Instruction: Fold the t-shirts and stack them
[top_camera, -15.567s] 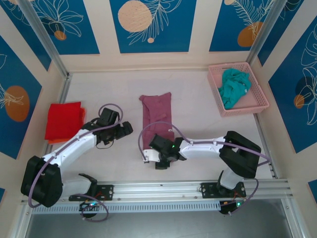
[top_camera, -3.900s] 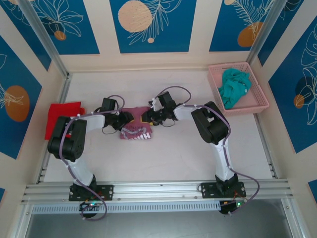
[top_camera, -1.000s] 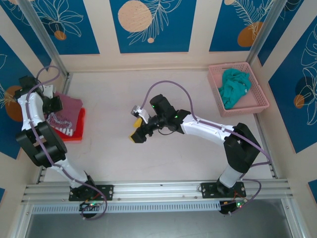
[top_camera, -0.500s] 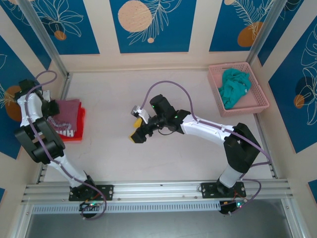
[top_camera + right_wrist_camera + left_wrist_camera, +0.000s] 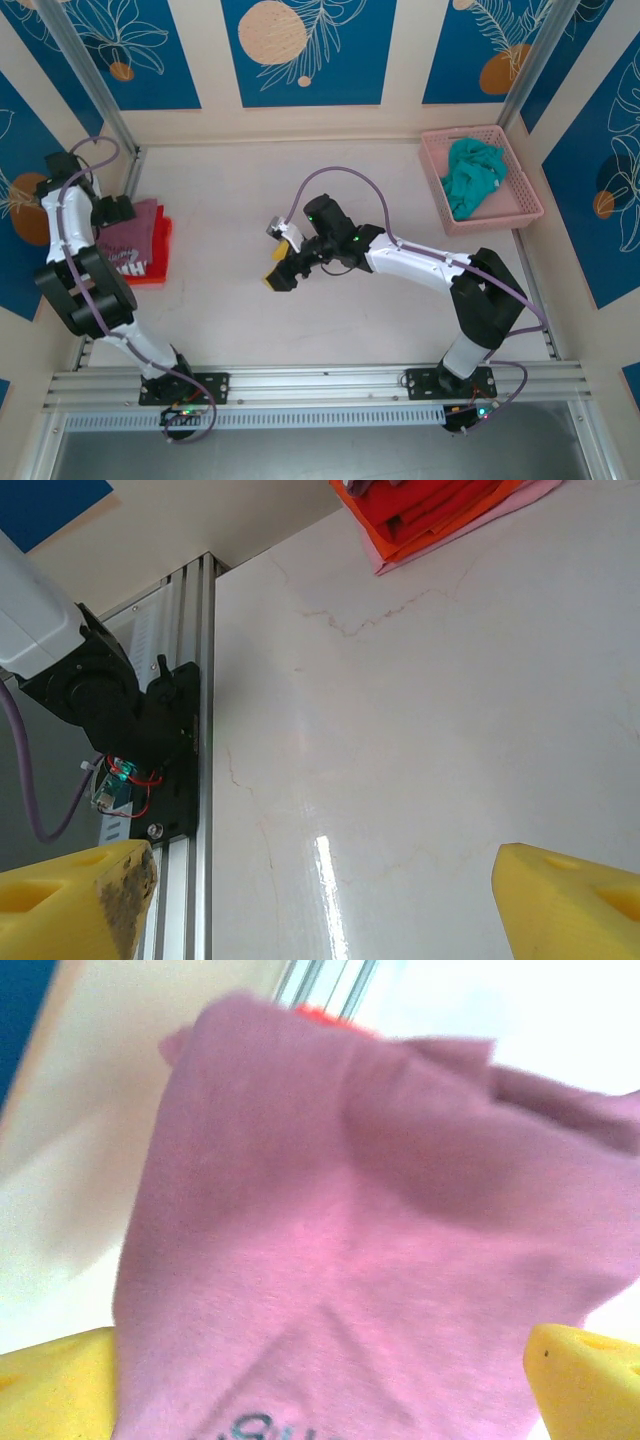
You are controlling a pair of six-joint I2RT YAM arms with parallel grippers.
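Note:
The folded mauve-pink t-shirt (image 5: 133, 242) lies on the folded red t-shirt (image 5: 163, 246) at the table's far left. My left gripper (image 5: 122, 212) hovers at its far edge. In the left wrist view the mauve t-shirt (image 5: 350, 1260) spreads under my left gripper (image 5: 320, 1400), whose yellow fingertips (image 5: 585, 1375) stand wide apart, open. A red sliver (image 5: 325, 1017) peeks out behind it. My right gripper (image 5: 278, 260) hangs open over bare table at the middle, nothing between its fingertips (image 5: 565, 900). The teal t-shirt (image 5: 470, 178) lies crumpled in the basket.
The pink lattice basket (image 5: 495, 222) stands at the back right. A metal frame post (image 5: 95, 85) and the left wall are close beside the stack. The right wrist view shows the red t-shirt stack (image 5: 440, 510) and the left arm's base (image 5: 120, 720) on the front rail.
My left gripper has opened and let go of the mauve t-shirt, which has settled onto the red one. The right arm has risen and opened its gripper.

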